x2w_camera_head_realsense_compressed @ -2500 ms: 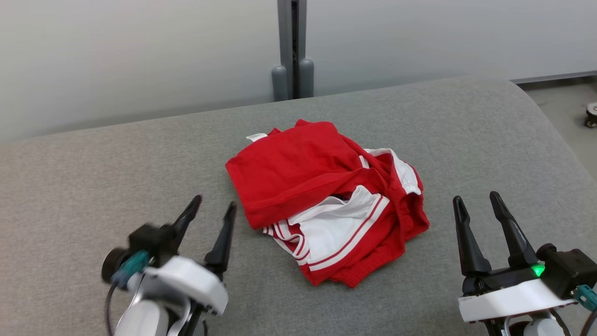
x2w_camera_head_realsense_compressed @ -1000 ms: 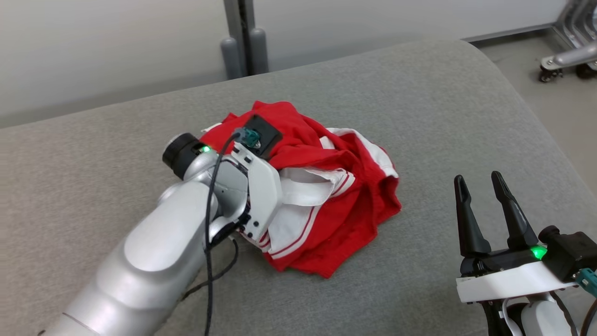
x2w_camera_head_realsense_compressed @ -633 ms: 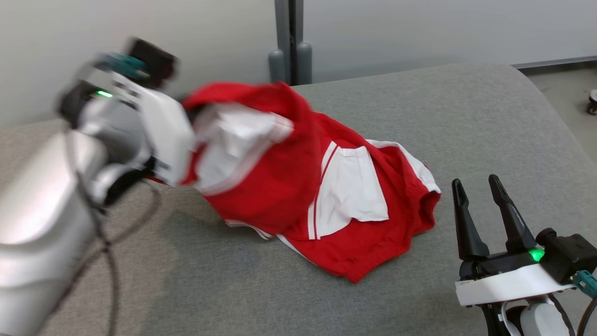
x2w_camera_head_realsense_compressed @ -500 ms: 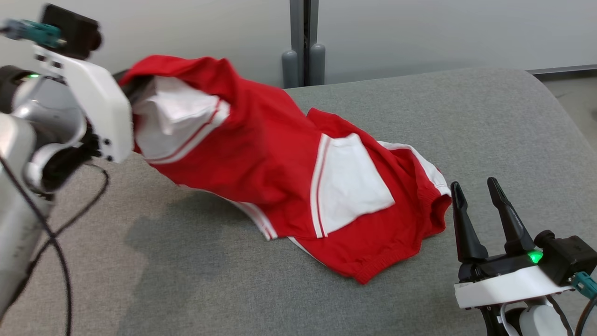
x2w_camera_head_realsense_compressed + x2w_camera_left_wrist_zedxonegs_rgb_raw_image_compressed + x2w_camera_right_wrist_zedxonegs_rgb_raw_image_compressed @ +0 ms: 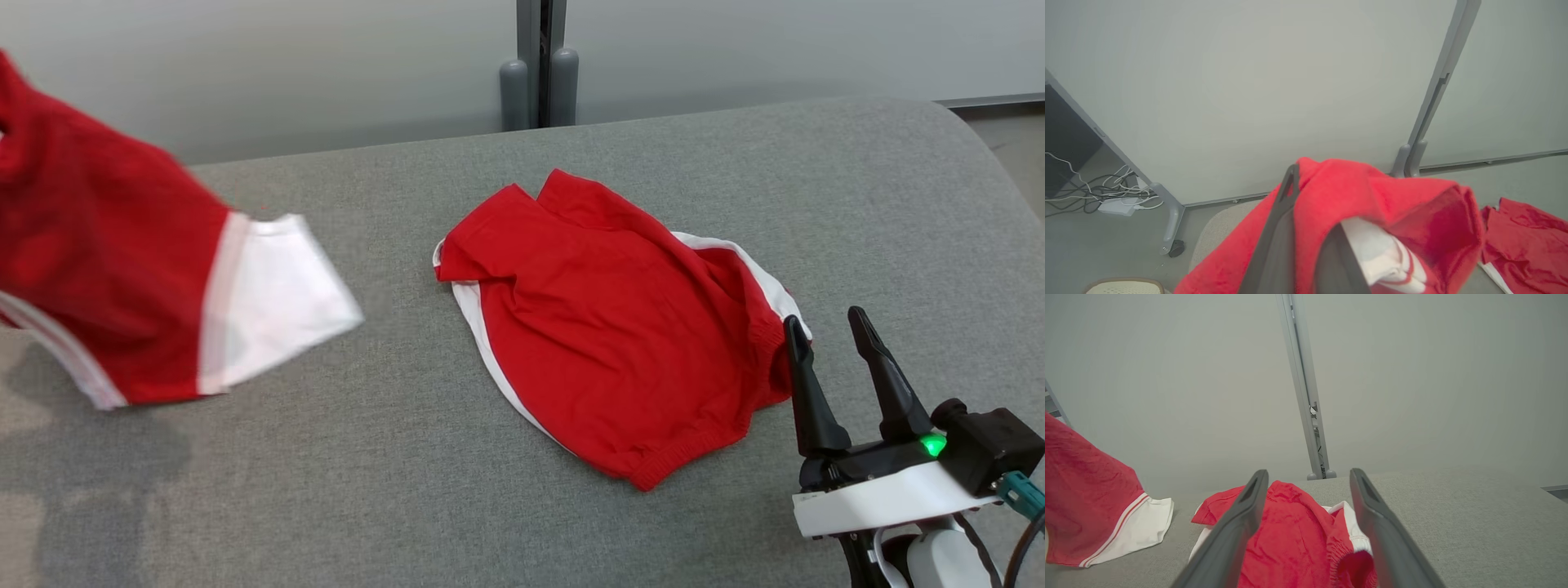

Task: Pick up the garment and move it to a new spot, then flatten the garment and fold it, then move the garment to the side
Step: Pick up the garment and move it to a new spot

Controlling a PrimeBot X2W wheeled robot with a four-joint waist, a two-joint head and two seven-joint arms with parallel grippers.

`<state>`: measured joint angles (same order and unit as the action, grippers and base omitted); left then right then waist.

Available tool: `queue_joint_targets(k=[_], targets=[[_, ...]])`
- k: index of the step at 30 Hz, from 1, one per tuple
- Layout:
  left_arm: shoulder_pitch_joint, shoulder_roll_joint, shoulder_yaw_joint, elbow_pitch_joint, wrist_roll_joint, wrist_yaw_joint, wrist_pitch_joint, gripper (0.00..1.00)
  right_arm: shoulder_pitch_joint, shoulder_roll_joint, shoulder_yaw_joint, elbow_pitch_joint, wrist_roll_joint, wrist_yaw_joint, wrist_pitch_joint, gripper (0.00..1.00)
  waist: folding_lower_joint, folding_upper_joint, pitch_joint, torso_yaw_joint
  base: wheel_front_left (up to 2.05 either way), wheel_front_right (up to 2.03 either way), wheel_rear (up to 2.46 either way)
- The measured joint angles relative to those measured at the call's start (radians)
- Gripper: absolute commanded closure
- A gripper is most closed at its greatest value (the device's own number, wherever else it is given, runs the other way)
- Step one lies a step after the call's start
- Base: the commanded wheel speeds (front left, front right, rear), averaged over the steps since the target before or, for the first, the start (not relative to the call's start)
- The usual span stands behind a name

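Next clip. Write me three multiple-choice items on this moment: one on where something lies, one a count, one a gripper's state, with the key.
1. Where does the flat red garment lie?
A. On the grey cushion, just left of the right gripper
B. On the floor
C. Over a chair

2. How many red garments show in the head view?
A. One
B. Two
C. Three

3. What state is the left gripper in?
A. Wide open and empty
B. Shut on the lifted garment
C. Pressed flat on the cushion

Key:
1 A, since it lies spread on the cushion beside the open right gripper.
2 B, since one lies flat and one hangs at the left.
3 B, since the left wrist view shows the gripper closed with red cloth pinched in it.
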<state>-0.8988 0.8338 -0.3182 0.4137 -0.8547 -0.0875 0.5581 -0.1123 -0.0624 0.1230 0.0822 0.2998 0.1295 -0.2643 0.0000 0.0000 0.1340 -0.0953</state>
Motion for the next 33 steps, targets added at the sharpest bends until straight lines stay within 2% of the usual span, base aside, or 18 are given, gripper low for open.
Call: queue_joint_targets(k=[6,10,15,21,26,27,29,30,33], targets=[[-0.013,0.085,0.045,-0.004,0.010,0.032,-0.009,1.00,0.000,0.000,-0.008,-0.002,-0.001,0.000,0.000,0.00,0.0000,0.0000,0.010,0.013,0.00,0.00,0.00],[0.007,0.091,0.045,0.017,-0.013,0.040,0.029,1.00,0.000,0.000,-0.002,-0.002,-0.001,0.000,0.000,0.00,0.0000,0.0000,0.022,0.023,0.00,0.00,0.00],[0.082,0.047,0.052,0.114,-0.057,0.053,0.021,1.00,-0.018,-0.002,0.016,-0.003,-0.001,0.000,0.000,0.00,0.0000,0.0000,0.053,0.025,0.00,0.00,0.00],[0.161,-0.013,0.076,0.334,-0.110,0.071,-0.018,1.00,-0.046,-0.012,0.026,-0.001,0.000,0.000,0.000,0.00,0.0000,0.0000,0.090,0.005,0.00,0.00,0.00],[0.187,-0.041,0.091,0.492,-0.120,0.087,-0.077,1.00,-0.050,-0.021,0.032,0.005,0.001,0.000,0.000,0.00,0.0000,0.0000,0.119,-0.015,0.00,0.00,0.00],[0.192,-0.048,0.093,0.513,-0.126,0.085,-0.081,0.81,-0.051,-0.021,0.033,0.005,0.001,0.000,0.000,0.00,0.0000,0.0000,0.124,-0.017,0.00,0.00,0.00],[0.193,-0.065,0.088,0.549,-0.123,0.080,-0.097,0.04,-0.053,-0.025,0.033,0.009,0.001,0.000,0.000,0.00,0.0000,0.0000,0.131,-0.018,0.00,0.00,0.00],[0.191,-0.070,0.081,0.564,-0.121,0.080,-0.096,0.00,-0.053,-0.028,0.039,0.013,0.001,0.000,0.000,0.00,0.0000,0.0000,0.132,-0.016,0.00,0.00,0.00],[0.173,-0.091,0.070,0.608,-0.119,0.070,-0.086,0.00,-0.053,-0.034,0.045,0.024,0.001,0.000,0.000,0.00,0.0000,0.0000,0.130,-0.004,0.00,0.00,0.00]])
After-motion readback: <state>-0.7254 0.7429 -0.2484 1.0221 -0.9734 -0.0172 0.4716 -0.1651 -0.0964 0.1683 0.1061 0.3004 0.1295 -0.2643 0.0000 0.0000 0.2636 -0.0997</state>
